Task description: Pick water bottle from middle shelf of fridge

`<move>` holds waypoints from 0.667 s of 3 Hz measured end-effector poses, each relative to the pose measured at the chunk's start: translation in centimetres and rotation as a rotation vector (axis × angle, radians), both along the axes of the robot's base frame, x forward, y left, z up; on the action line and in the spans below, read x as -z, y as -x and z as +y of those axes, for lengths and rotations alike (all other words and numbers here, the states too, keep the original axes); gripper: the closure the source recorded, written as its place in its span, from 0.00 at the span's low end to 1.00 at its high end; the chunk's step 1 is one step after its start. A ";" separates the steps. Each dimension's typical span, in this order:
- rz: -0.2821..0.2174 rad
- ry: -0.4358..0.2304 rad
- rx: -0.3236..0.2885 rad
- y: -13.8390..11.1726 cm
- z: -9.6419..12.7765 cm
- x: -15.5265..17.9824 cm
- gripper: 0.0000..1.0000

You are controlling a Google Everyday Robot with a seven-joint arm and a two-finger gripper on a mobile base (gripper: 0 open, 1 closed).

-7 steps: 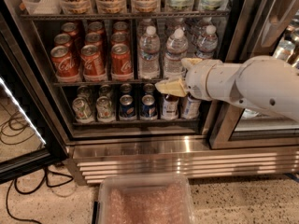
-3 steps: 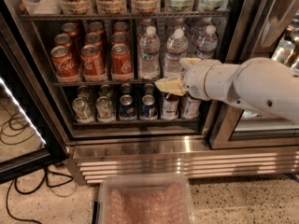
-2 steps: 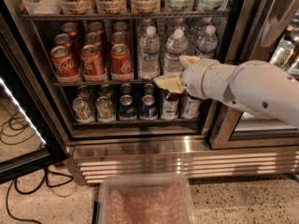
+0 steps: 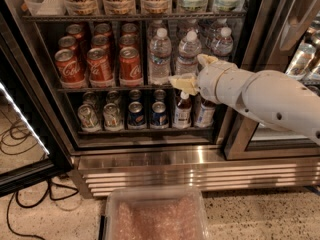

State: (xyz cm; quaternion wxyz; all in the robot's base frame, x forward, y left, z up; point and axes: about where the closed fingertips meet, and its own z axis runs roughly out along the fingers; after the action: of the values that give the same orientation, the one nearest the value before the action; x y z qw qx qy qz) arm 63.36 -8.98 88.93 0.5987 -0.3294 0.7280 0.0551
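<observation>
The fridge [image 4: 150, 160] stands open in front of me. On its middle shelf [image 4: 112, 89] three clear water bottles with white caps stand in the front row on the right: one [image 4: 160, 57] on the left, one [image 4: 187, 51] in the middle, one [image 4: 222, 43] on the right. My gripper [image 4: 195, 72] reaches in from the right on a white arm, at the shelf's front edge. Its cream fingers [image 4: 183, 84] are open and spread in front of the lower part of the middle bottle. It holds nothing.
Red cola cans [image 4: 100, 64] fill the left of the middle shelf. Cans [image 4: 135, 115] and a small dark-drink bottle [image 4: 183, 112] stand on the shelf below. Tall cans stand on the top shelf. A plastic bin [image 4: 155, 216] lies on the floor in front. The glass door [image 4: 25, 134] hangs open at left.
The gripper has shifted slightly up and to the right, closer to the middle bottle. The bottles and cans have not moved.
</observation>
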 end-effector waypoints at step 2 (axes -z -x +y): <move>-0.023 0.000 0.046 -1.0 -1.6 -0.4 0.28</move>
State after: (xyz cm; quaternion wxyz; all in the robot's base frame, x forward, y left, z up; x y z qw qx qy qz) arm 64.34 -10.55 89.32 0.6081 -0.3130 0.7286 0.0376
